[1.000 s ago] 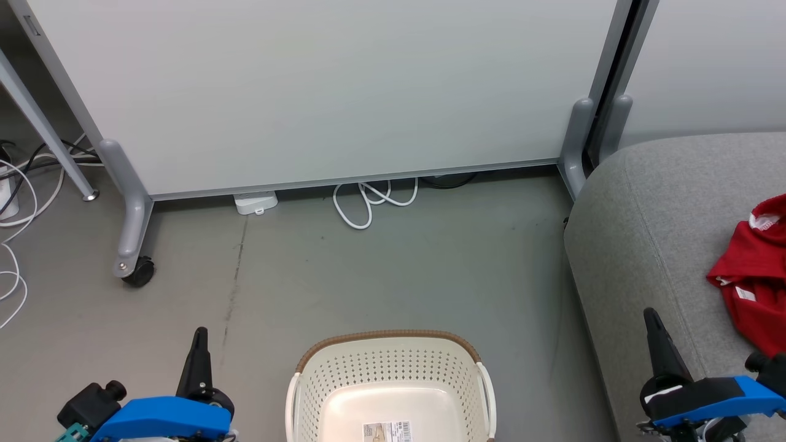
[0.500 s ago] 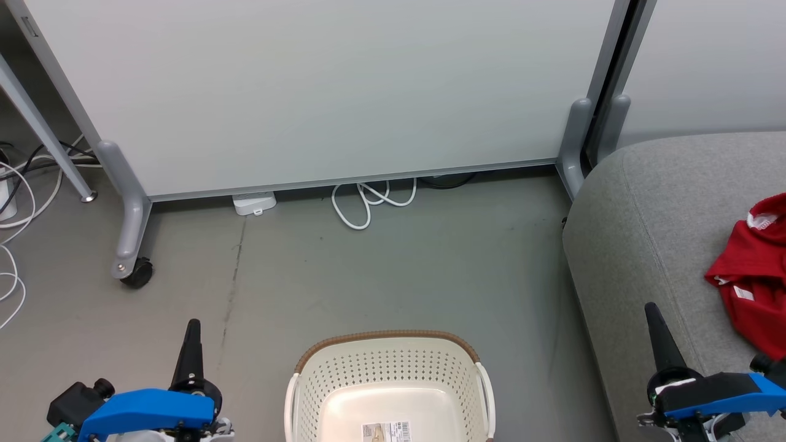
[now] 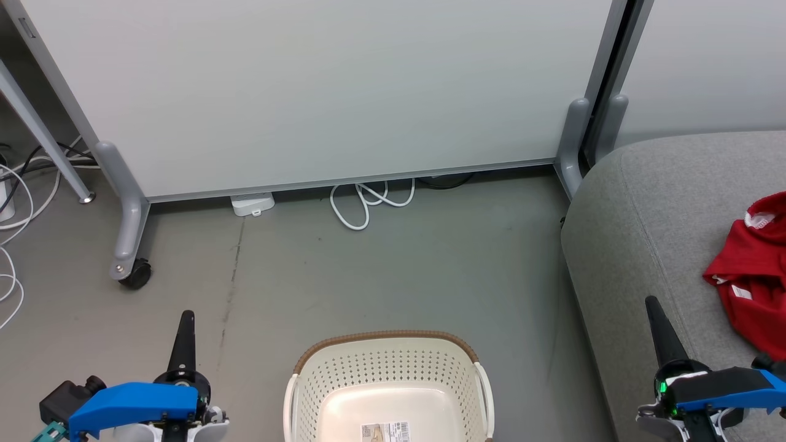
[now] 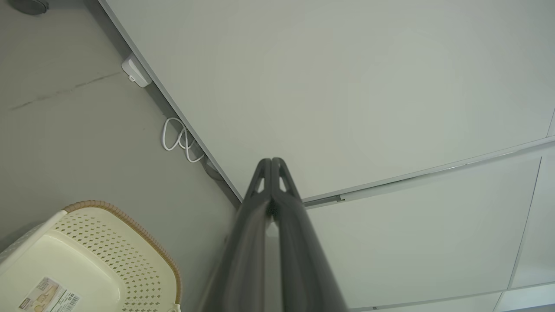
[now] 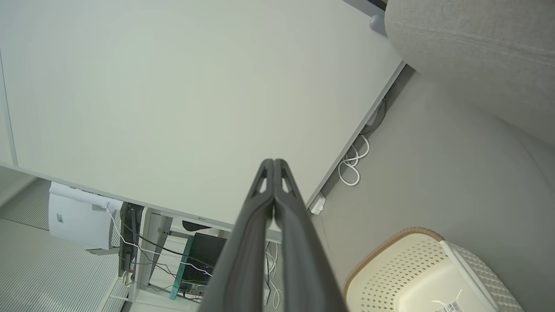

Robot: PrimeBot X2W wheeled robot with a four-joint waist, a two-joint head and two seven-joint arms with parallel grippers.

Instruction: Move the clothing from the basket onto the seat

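Bottom corners: my left fingers (image 3: 183,341) and right fingers (image 3: 658,328), both pressed shut, holding nothing. Bottom centre: laundry basket (image 3: 387,363), its visible floor bare. Right edge: red clothing (image 3: 752,276) lying on the grey seat (image 3: 645,215). I judge the transfer not yet done.

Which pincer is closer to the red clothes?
The right. The right pincer is by the seat, a little left of the red clothes; the left pincer is far off, beyond the basket.
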